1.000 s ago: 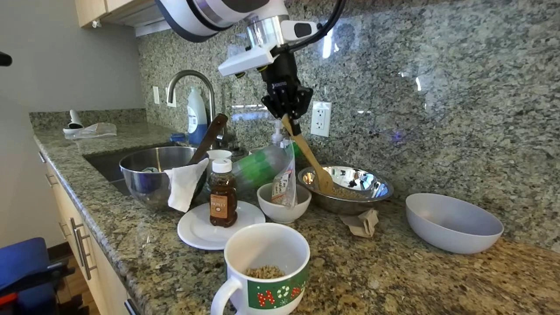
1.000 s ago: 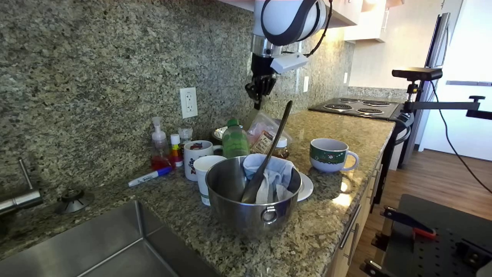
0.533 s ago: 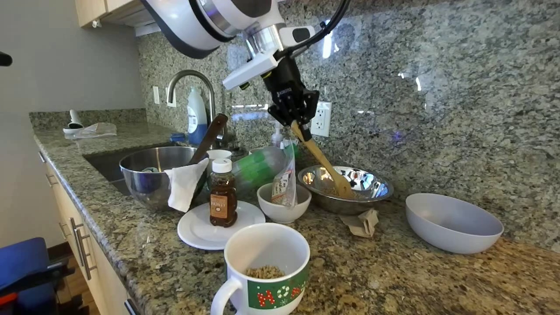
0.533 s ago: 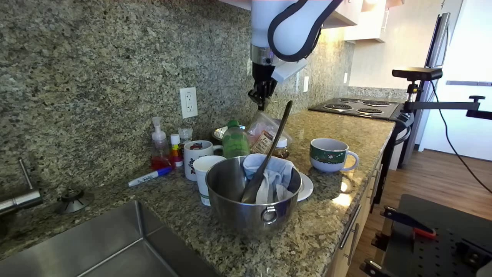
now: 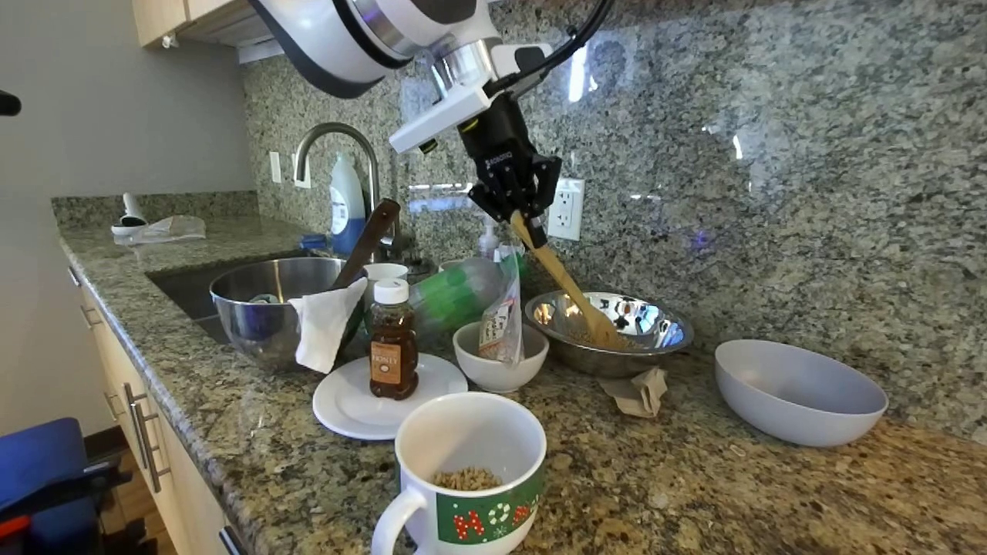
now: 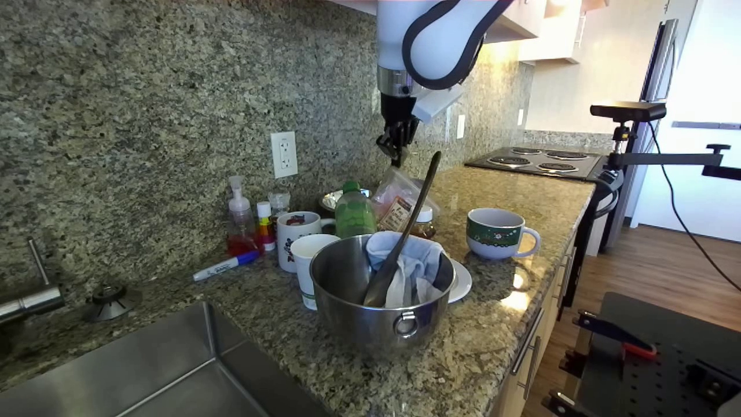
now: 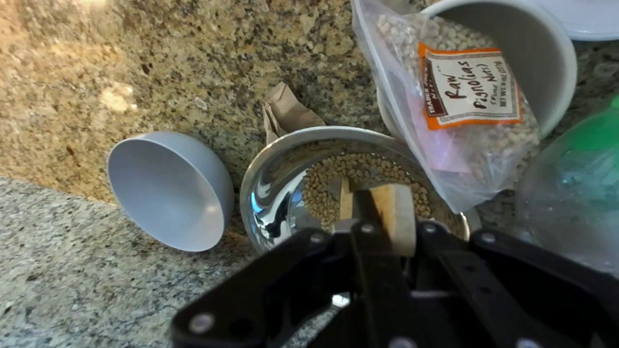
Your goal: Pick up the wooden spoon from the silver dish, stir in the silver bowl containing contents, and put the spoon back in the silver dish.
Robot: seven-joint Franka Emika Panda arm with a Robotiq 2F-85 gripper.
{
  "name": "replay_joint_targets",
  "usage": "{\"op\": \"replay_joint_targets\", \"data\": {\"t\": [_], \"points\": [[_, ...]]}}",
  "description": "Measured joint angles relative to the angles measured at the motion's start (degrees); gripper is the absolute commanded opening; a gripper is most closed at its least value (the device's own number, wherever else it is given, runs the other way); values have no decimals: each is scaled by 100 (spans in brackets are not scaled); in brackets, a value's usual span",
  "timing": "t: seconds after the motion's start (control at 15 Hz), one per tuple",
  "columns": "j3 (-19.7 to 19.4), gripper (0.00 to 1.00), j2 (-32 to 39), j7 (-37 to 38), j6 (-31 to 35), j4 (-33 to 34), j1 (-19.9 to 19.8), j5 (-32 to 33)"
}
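Observation:
The wooden spoon is tilted in my gripper, which is shut on the upper end of its handle. Its head rests among the grains in the silver bowl. In the wrist view the handle end shows between the fingers of the gripper, above the silver bowl with a ring of grains inside. In an exterior view the silver bowl is mostly hidden behind a bottle, and the gripper is above it. The deep silver dish stands by the sink, holding a cloth and a dark spoon.
A white bowl with a bag of pine nuts and a green bottle stand close to the silver bowl. Crumpled paper, a grey bowl, honey on a plate and a mug are nearby.
In an exterior view my gripper has moved down and right, then slightly back left. The spoon's head has slid right inside the silver bowl, staying held.

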State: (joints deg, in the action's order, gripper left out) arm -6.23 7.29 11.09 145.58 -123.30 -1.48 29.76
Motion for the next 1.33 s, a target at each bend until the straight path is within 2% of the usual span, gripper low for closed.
{"op": "replay_joint_targets", "data": {"t": [0.27,0.47,0.73,1.33], "points": [[48,6,-157,-866,-41,-7,-30,-1281],[48,6,-248,-983,-52,-95,-45,-1666],[46,6,-591,-964,-50,-456,-81,-1789],[47,6,-2059,-671,267,-1543,-213,-1789]]}}
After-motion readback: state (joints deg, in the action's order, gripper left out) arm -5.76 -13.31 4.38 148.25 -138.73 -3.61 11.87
